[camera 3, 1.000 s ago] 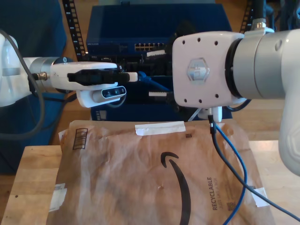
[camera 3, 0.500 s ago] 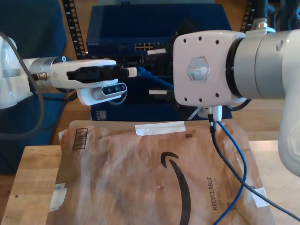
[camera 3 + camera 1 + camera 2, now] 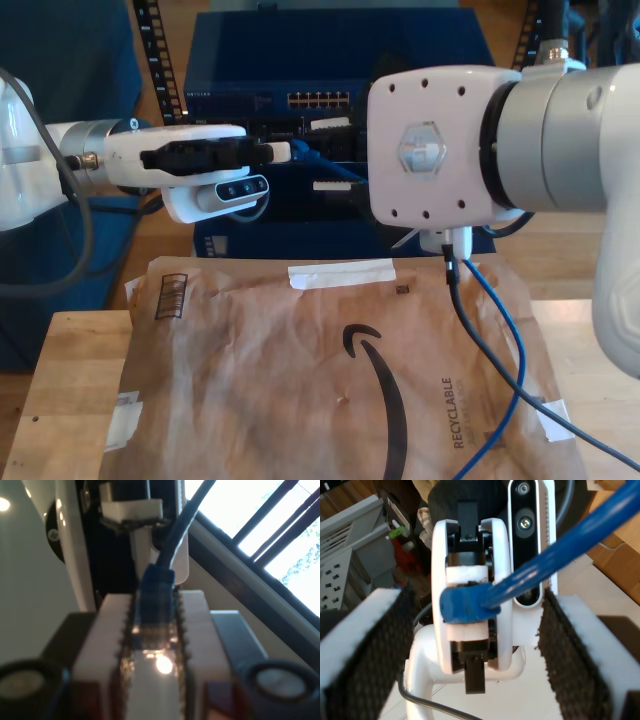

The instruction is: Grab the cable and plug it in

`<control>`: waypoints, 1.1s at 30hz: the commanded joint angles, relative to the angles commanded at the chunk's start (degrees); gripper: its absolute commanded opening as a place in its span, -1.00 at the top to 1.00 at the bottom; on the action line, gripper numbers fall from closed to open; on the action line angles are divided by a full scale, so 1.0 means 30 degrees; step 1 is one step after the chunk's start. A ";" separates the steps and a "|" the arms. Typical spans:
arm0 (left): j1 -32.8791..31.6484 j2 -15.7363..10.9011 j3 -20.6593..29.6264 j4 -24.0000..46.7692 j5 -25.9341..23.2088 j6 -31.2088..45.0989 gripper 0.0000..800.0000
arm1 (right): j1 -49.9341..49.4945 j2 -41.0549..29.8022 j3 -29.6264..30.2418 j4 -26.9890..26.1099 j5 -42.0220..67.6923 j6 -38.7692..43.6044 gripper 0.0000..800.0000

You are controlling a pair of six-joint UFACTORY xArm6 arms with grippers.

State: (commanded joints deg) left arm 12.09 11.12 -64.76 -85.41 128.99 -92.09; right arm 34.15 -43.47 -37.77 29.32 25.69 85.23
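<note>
First wrist view: the cable [image 3: 156, 592] sits clamped between my first gripper's [image 3: 154, 611] fingers.

**Operator:** Report the pose of the first arm.

**Robot:** The first arm [image 3: 95, 160] extends level from the exterior view's left. My first tool [image 3: 283, 152] points toward the exterior view's right. Its white ridged pads [image 3: 112, 625] are clamped on the plug of the cable [image 3: 156, 587].

**Operator:** And the second arm?

**Robot:** The second arm [image 3: 570, 135] enters from the exterior view's right. Its white wrist housing [image 3: 430, 150] is turned toward the camera. My second tool [image 3: 472, 645] points at my first tool, tip to tip. Its jaws stand wide apart, and its black textured pads [image 3: 375, 650] touch nothing.
</note>
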 joint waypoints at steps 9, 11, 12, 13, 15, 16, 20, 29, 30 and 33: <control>0.0147 -0.0029 0.0059 0.0000 0.0000 -0.0059 0.97 | 0.0059 0.0000 0.0469 -0.0029 -0.1436 -0.0059 0.03; 0.0147 -0.0029 0.0088 0.0000 0.0029 -0.0088 0.97 | 0.0117 0.0000 0.0469 -0.0059 -0.1436 -0.0088 0.03; 0.0147 -0.0029 0.0088 0.0000 0.0029 -0.0059 0.97 | 0.0176 0.0000 0.0498 -0.0059 -0.1465 -0.0117 0.03; 0.0147 -0.0029 0.0088 0.0000 0.0029 -0.0088 0.97 | 0.0264 0.0000 0.0557 -0.0059 -0.1465 -0.0117 0.01; 0.0147 -0.0029 0.0059 0.0000 0.0029 -0.0088 0.97 | 0.0469 0.0000 0.0615 -0.0059 -0.1465 -0.0117 -0.08; 0.0147 -0.0029 0.0059 0.0000 0.0029 -0.0088 0.97 | 0.0674 0.0000 0.0615 -0.0059 -0.1465 -0.0147 -0.09; 0.0147 -0.0029 0.0059 0.0000 0.0029 -0.0117 0.97 | 0.1055 -0.0059 0.0703 -0.0088 -0.1465 -0.0176 -0.29; 0.0176 -0.0176 0.0088 -0.0088 0.0293 -0.0088 0.97 | 0.1026 -0.0147 0.0000 -0.0029 -0.1495 -0.0733 -0.47; 0.0176 -0.0234 0.0088 -0.0176 0.0352 -0.0117 0.97 | 0.1026 -0.0147 0.0000 -0.0029 -0.1495 -0.0733 -0.47; 0.0176 -0.0234 0.0059 -0.0410 0.0645 -0.0176 0.97 | 0.1055 -0.0088 0.0029 -0.0029 -0.1524 -0.0733 -0.47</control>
State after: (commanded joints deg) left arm 12.62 10.42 -64.58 -86.64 130.92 -92.62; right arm 37.32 -43.74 -37.68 29.23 21.12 83.03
